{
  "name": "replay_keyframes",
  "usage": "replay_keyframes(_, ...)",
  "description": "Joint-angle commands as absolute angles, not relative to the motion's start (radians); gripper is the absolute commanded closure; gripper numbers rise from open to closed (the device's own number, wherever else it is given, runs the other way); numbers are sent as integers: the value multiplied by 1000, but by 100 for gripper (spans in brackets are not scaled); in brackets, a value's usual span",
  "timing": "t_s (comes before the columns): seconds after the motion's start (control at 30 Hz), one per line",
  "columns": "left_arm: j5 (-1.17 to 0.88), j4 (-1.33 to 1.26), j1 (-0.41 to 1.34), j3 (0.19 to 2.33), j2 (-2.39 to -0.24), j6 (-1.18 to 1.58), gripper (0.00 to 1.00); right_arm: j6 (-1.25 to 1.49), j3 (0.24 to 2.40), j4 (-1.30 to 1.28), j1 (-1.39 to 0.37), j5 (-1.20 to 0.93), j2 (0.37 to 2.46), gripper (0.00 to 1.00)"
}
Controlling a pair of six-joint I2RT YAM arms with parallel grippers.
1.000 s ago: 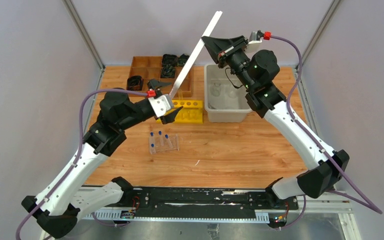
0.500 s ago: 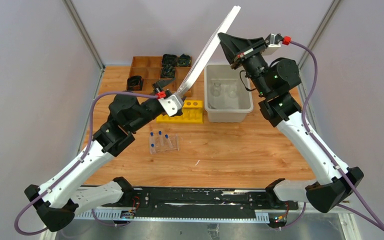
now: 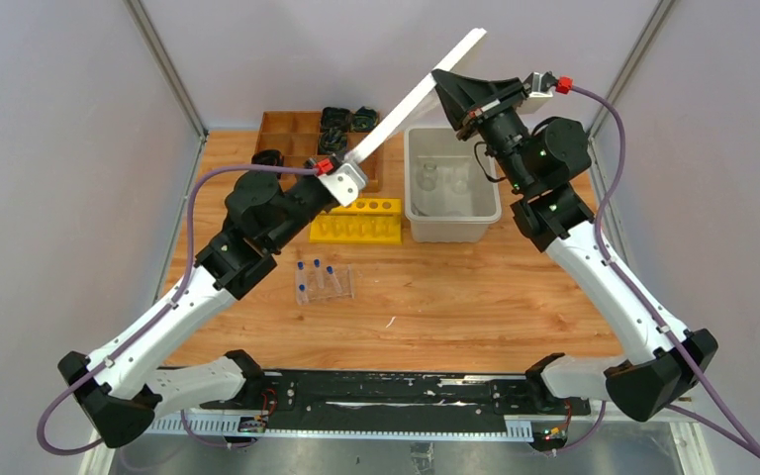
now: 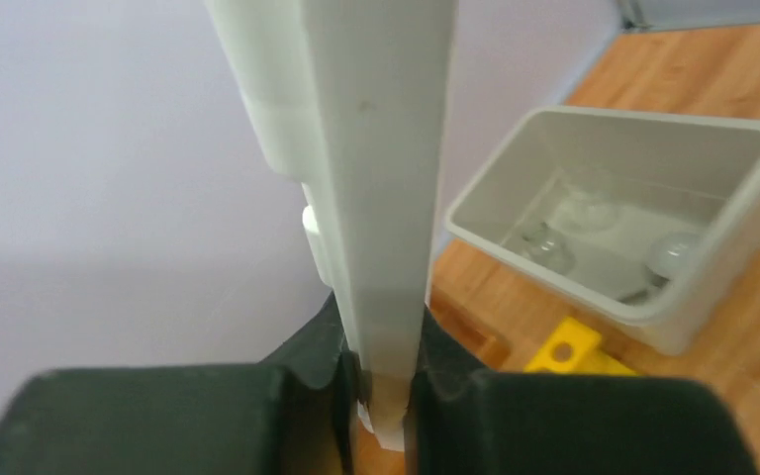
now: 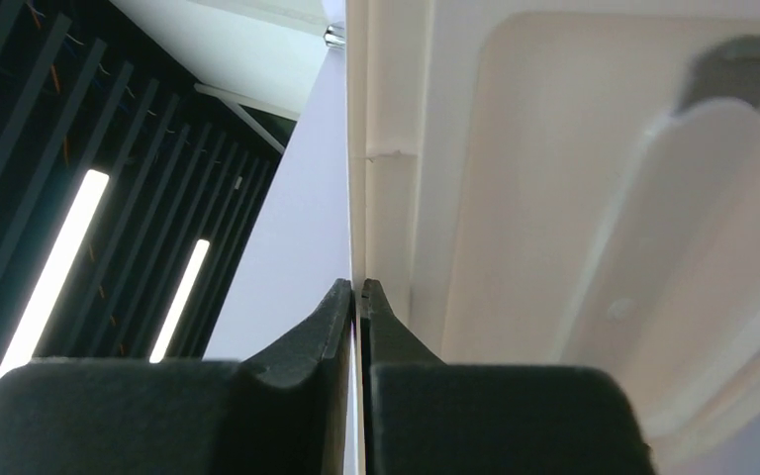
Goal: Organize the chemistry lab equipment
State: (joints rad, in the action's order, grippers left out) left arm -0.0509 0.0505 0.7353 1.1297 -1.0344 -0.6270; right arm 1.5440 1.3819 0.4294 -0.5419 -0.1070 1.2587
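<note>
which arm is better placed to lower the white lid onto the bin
Right, probably: the right gripper pinches the white lid above the grey bin; the left gripper clamps its low end near the yellow rack.

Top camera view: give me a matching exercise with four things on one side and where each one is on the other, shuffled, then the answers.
Things
1. white lid
2. yellow rack
3. blue-capped tubes
4. glass vessels

Places
A. inside the grey bin
B. upright in a clear stand, nearest the arm bases
C. up in the air, clamped at one end by the left gripper and partway along by the right gripper
D. on the wood, just left of the grey bin

Pairs: 1-C, 2-D, 3-B, 4-A
</note>
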Motion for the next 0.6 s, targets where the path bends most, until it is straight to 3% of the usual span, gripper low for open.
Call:
replay_keyframes(0.0,80,-77,754,1147,-1061,-782,99,1476,1417,317,-532,-144,1218,82)
replay_keyframes(0.1,181,-186,755,1132,-1079,-917,100,1381,1445,130,-531,-136,1189,52)
replay_keyframes(0.2,240,-286,755,1121,-1096,-1049,100,1342,1441,39,-520,-168,1178,38)
replay_keyframes(0.33,237,-384,755,1097,-1100,-1182,100,1289,1437,-68,-510,-192,1166,28)
replay_keyframes(0.57,157,-476,755,1043,-1073,-1394,100,1246,1436,-136,-493,-190,1168,27)
